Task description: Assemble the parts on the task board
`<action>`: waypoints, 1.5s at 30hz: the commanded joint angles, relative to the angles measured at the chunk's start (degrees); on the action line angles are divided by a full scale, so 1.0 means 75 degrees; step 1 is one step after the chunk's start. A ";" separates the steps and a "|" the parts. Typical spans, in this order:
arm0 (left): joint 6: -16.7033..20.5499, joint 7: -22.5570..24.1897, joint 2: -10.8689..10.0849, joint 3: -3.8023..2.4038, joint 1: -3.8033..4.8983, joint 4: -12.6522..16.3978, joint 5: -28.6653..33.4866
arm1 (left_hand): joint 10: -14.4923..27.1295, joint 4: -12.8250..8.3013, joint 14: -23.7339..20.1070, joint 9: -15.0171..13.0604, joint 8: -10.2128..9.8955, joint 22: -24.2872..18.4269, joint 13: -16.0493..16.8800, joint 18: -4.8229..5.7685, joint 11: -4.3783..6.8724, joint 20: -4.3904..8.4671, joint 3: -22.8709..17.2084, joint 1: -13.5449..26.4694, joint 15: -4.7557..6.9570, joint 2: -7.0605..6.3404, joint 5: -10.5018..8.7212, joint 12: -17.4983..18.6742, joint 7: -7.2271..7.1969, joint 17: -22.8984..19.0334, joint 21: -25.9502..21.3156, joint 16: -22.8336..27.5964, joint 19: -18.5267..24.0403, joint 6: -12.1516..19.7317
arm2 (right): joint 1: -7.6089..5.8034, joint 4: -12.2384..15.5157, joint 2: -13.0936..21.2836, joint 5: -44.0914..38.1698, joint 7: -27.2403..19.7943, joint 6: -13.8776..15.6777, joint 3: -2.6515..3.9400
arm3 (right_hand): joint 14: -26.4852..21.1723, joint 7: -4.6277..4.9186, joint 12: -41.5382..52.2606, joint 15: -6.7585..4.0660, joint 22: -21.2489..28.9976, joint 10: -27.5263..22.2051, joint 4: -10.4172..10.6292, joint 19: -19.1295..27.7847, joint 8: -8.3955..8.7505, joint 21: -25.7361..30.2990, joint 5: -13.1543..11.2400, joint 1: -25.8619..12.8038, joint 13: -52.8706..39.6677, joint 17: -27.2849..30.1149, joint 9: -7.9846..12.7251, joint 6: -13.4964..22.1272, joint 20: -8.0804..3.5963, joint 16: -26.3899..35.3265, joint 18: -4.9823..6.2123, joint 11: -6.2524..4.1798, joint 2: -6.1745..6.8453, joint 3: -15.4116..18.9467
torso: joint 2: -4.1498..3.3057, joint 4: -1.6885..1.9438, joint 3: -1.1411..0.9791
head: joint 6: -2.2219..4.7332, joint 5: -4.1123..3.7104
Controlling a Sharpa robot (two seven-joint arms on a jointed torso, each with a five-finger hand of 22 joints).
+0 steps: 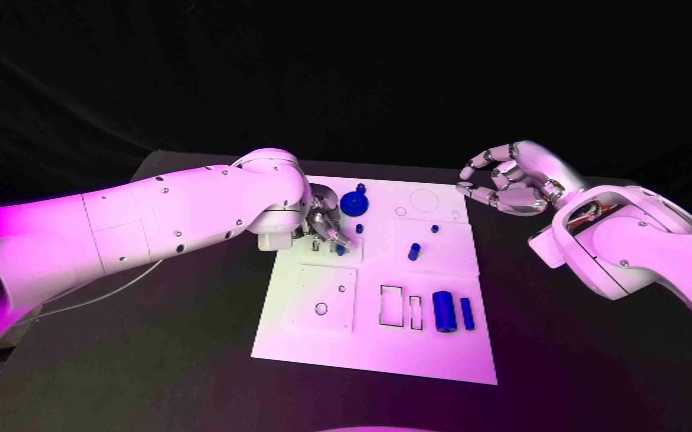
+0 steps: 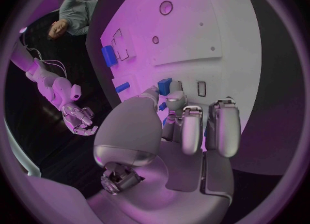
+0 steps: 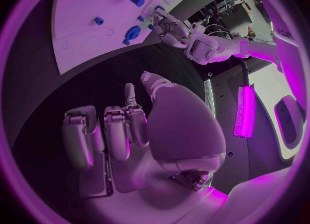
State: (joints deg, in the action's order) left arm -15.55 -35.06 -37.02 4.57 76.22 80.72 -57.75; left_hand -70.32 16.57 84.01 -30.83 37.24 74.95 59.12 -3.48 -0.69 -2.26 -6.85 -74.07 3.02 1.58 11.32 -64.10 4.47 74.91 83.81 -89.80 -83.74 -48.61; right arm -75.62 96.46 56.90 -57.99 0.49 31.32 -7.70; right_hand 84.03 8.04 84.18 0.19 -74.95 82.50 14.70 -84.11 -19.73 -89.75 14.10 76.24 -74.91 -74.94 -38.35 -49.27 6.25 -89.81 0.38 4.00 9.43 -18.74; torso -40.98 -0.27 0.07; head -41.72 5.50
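Left hand working a blue part at the board's far-left corner

I have the left hand (image 1: 320,222) low over the task board (image 1: 378,342), fingers closed around a small blue part (image 2: 165,85), pinched at the fingertips, I judge for seating in a nearby socket. The round blue part (image 1: 355,202) lies just beyond it. Two blue bars (image 1: 454,311) wait near the board's near-right corner. My right hand (image 1: 508,180) hovers off the far-right edge, fingers curled on nothing, clear of the work.
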 commanded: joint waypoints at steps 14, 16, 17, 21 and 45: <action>0.0515 0.0074 -0.0130 -0.0023 0.0002 0.0149 0.0834 | -0.0236 -0.0868 0.0799 -0.1016 0.0832 0.0204 0.0190 0.0103 0.0093 0.0069 -0.5532 0.0255 0.0073 -0.1468 -0.0027 -0.0149 -0.0017 0.2012 0.0081 -0.0027 -0.0087 0.0294 | 0.0018 -0.0033 -0.0004 -0.0041 -0.0045 -0.0050 -0.0001 | 0.0755 0.0014 0.0004 -0.0060 -0.2007 0.0005 0.0038 -0.0785 -0.0032 -0.0034 0.0033 0.0042 -0.0971 -0.1840 -0.0013 0.0049 -0.0046 0.0021 -0.0051 -0.0047 -0.0003 -0.0017 | 0.0005 0.0018 -0.0006 | -0.0024 0.0007; 0.0564 0.0068 -0.0173 -0.0039 0.0003 0.0203 0.0870 | -0.0265 -0.0907 0.0799 -0.1036 0.0847 0.0202 0.0234 0.0102 0.0096 0.0070 -0.5573 0.0300 0.0075 -0.1473 -0.0028 -0.0189 -0.0021 0.2012 0.0079 -0.0027 -0.0086 0.0293 | 0.0020 -0.0040 -0.0002 -0.0040 -0.0045 -0.0052 -0.0001 | 0.0755 0.0014 0.0004 -0.0060 -0.2007 0.0005 0.0038 -0.0785 -0.0032 -0.0034 0.0033 0.0042 -0.0971 -0.1840 -0.0013 0.0049 -0.0046 0.0021 -0.0051 -0.0047 -0.0003 -0.0017 | 0.0007 0.0020 -0.0008 | -0.0019 0.0012; 0.0586 0.0064 -0.0199 -0.0046 0.0003 0.0234 0.0884 | -0.0310 -0.0975 0.0799 -0.1068 0.0874 0.0208 0.0299 0.0103 0.0103 0.0074 -0.5642 0.0373 0.0080 -0.1483 -0.0023 -0.0254 -0.0028 0.2012 0.0081 -0.0027 -0.0087 0.0288 | 0.0020 -0.0044 0.0001 -0.0038 -0.0045 -0.0053 -0.0001 | 0.0755 0.0014 0.0004 -0.0060 -0.2007 0.0005 0.0038 -0.0785 -0.0032 -0.0034 0.0033 0.0042 -0.0971 -0.1840 -0.0013 0.0049 -0.0046 0.0021 -0.0051 -0.0047 -0.0003 -0.0017 | 0.0008 0.0017 -0.0008 | -0.0015 0.0019; 0.0662 0.0054 -0.0271 -0.0060 0.0004 0.0312 0.0878 | -0.0367 -0.1098 0.0799 -0.1125 0.0924 0.0219 0.0390 0.0104 0.0114 0.0083 -0.5759 0.0509 0.0091 -0.1524 0.0011 -0.0344 -0.0039 0.2012 0.0084 -0.0027 -0.0090 0.0283 | 0.0022 -0.0048 0.0010 -0.0032 -0.0047 -0.0054 -0.0002 | 0.0755 0.0014 0.0004 -0.0060 -0.2007 0.0005 0.0038 -0.0785 -0.0032 -0.0034 0.0033 0.0042 -0.0971 -0.1840 -0.0013 0.0049 -0.0046 0.0021 -0.0051 -0.0047 -0.0003 -0.0017 | 0.0010 0.0015 -0.0009 | 0.0000 0.0026; 0.0852 0.0006 -0.0145 0.0042 -0.0080 0.0186 -0.0653 | -0.0617 -0.1510 0.0799 -0.1366 0.1318 0.0374 0.0591 0.0132 0.0235 0.0168 -0.6102 0.1069 0.0191 -0.1742 0.0329 -0.0640 -0.0174 0.2012 0.0144 -0.0027 -0.0151 0.0176 | 0.0023 -0.0042 0.0051 -0.0014 -0.0072 -0.0043 -0.0002 | 0.0752 0.0015 0.0004 -0.0061 -0.2007 0.0007 0.0054 -0.0785 -0.0049 -0.0034 0.0039 0.0030 -0.0971 -0.1824 -0.0031 0.0052 -0.0047 0.0025 -0.0051 -0.0046 -0.0002 -0.0018 | -0.0005 -0.0009 -0.0001 | -0.0013 0.0093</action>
State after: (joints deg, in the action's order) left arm -9.55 -35.06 -38.26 4.92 75.63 82.11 -59.53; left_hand -74.60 15.04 84.04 -40.22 46.87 74.93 63.53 -3.49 0.98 -1.52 -43.19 -66.63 4.19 -11.47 13.55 -69.02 4.27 74.91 84.52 -89.80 -84.04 -46.63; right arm -75.49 96.09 57.26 -57.93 0.37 31.32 -7.72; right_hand 84.03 8.04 84.17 0.19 -74.91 82.50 14.86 -84.11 -19.72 -89.75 14.09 76.24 -74.94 -74.91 -38.54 -49.27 6.25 -89.81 0.39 4.00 9.43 -18.90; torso -41.00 -0.26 0.04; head -41.78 6.13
